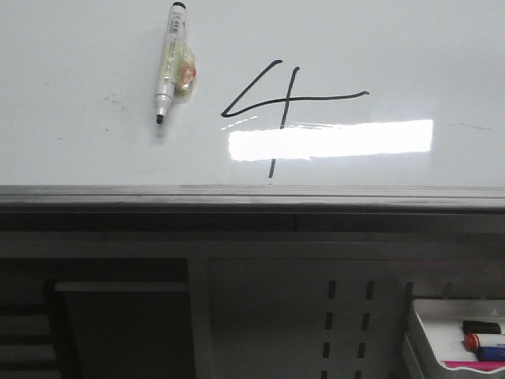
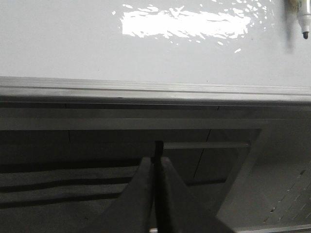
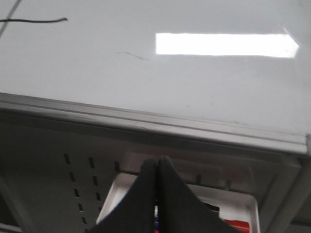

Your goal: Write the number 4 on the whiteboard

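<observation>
Whiteboard fills the upper half of the front view, glossy white, grey metal edge along its near side. Below the edge: dark frame, a perforated panel, and at 5 o'clock a small white tray with markers in it, one with a red cap.

The 4 sits just right of board centre in the front view: thin black lines, open top, slanted stroke at left, long bar running toward 3 o'clock, vertical crossing it and dropping toward 6. The lower vertical passes through a bright rectangular glare. In the right wrist view only the end of the bar and part of the vertical show, at the far corner.

Pen lies on the board at about 9–10 o'clock from the 4, well apart from it, uncapped tip pointing to 6, yellowish tape around the barrel. Its tip also shows at the edge of the left wrist view. Faint grey smudges lie left of the pen and at far right.

Left gripper: fingers pressed together, nothing between them, below the board edge, off the board. Right gripper: fingers pressed together, empty, hanging over the tray, also below the board edge.

Neither arm shows in the front view.
</observation>
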Robot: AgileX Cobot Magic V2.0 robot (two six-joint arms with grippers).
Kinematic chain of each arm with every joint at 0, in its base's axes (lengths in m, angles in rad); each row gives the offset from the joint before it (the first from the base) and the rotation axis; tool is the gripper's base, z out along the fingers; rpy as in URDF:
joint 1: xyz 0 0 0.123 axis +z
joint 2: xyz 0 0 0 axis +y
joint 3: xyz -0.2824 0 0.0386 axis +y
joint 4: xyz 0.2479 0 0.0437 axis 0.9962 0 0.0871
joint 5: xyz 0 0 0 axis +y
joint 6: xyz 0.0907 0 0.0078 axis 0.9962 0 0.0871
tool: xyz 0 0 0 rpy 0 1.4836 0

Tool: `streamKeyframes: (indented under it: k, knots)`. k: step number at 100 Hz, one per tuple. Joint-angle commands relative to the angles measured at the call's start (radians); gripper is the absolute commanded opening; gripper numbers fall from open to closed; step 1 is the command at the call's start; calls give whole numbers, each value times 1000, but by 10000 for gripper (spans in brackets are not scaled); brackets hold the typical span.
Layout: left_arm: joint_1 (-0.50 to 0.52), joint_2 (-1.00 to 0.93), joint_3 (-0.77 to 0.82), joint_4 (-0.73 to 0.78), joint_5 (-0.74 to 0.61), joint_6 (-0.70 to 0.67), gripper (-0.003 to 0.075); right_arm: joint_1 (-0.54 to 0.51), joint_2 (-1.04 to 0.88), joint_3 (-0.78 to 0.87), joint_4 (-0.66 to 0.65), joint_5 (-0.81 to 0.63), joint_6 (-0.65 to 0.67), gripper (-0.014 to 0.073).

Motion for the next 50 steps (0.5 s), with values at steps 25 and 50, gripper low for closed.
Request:
streamKeyframes:
  k: [25,50]
  knots:
    - [1,11,33,-15,-45,-7,-20,-95,-165,16,31,194,13,-64]
    - [1,11,33,-15,-45,-7,-20,-96,-171,16,31,195,13,-64]
